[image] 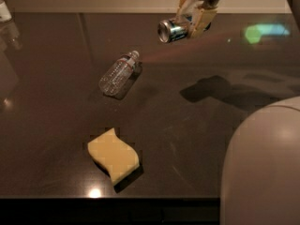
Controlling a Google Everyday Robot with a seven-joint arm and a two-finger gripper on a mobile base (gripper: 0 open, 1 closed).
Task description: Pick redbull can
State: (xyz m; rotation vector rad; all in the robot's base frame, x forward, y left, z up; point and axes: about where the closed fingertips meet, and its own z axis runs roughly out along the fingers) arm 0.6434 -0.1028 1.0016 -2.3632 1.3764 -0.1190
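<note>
Dark glossy worktop, with a pale wall strip behind its far edge.

Can: in the air at top centre-right of the view, clamped in the hand. Its shadow falls on the worktop well apart from it, so I judge it fully clear of the surface. The long axis is roughly level. The shiny end faces left and a little toward the camera, and a blue panel shows on the side.

Hand: hangs in from the top edge of the view. The fingers are closed across the can's body, one on the far side and one on the near side, gripping toward its right-hand end. Nothing else is held. The grip looks off-centre along the can, so it may pivot if the arm swings fast (judgement only).

Key relation: the can sits inside the hand, not beside it. I judge the pick essentially done; what is left is holding or carrying it.

Surroundings:
- Bottle lies on its side, cap end toward the can, down-left of it and well apart.
- Sponge lies nearer the front edge, farther off.
- Small white object sits at the far-left corner.
- Robot body fills the lower right.

Room for moving: bare surface lies beneath and right of the can, and the far edge is near behind it.
</note>
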